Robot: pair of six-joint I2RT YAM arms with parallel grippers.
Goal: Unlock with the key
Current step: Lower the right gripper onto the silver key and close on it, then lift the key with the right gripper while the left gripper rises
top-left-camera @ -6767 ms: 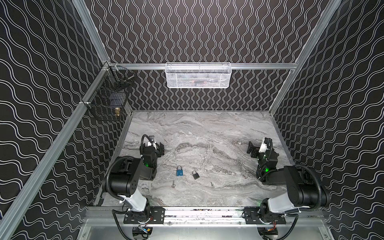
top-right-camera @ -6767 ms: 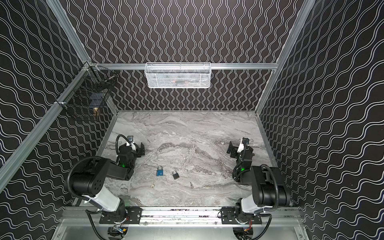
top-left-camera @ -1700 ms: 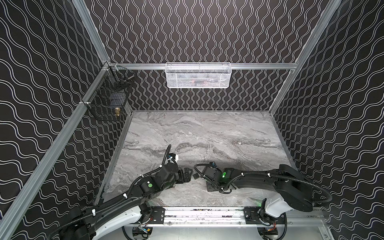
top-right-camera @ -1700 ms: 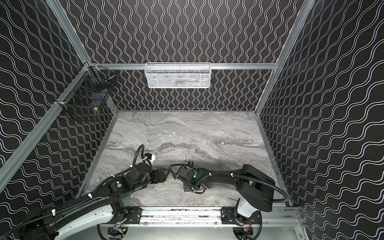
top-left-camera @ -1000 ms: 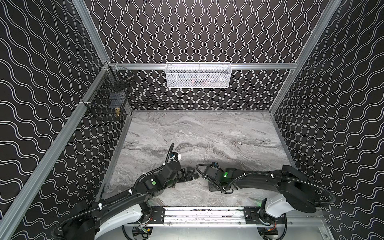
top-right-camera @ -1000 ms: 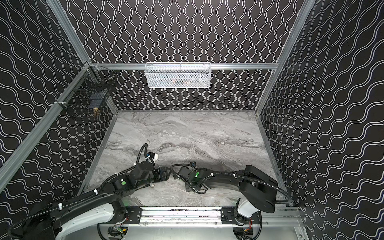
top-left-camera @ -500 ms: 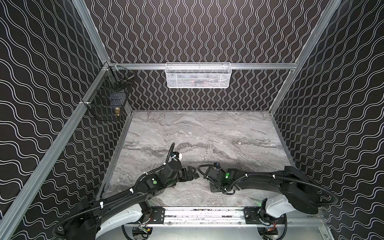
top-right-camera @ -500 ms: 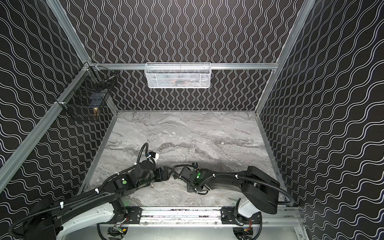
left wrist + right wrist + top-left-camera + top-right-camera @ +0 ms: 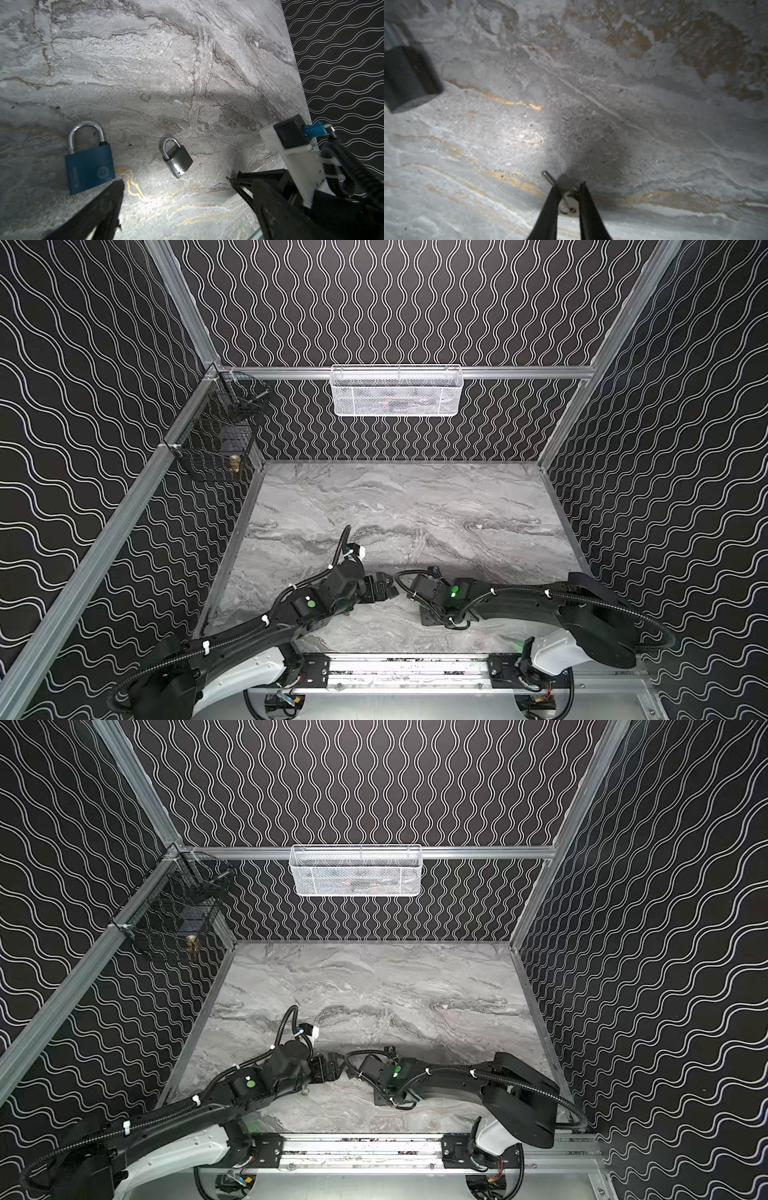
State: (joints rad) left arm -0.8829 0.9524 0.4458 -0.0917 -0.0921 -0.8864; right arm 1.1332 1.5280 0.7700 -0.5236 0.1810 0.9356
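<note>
Near the table's (image 9: 395, 497) front edge, our right gripper (image 9: 569, 185) pinches the key (image 9: 569, 204); our left gripper (image 9: 175, 180) gapes before the blue padlock (image 9: 89, 166) and grey padlock (image 9: 178, 159), open room beyond.

The left arm (image 9: 232, 645) and right arm (image 9: 534, 608) were matte black with rounded joints, each with a glossy white shell (image 9: 245, 676) at its base. Ribbed black cables (image 9: 343, 539) ran along them, held by white ties (image 9: 263, 619). Green lights (image 9: 310, 604) glowed near both wrists.

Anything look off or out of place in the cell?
Nothing stands out. The blue padlock and small grey padlock lie flat on the table, shackles shut. The right gripper pinches the key by its head, blade angled sideways.
</note>
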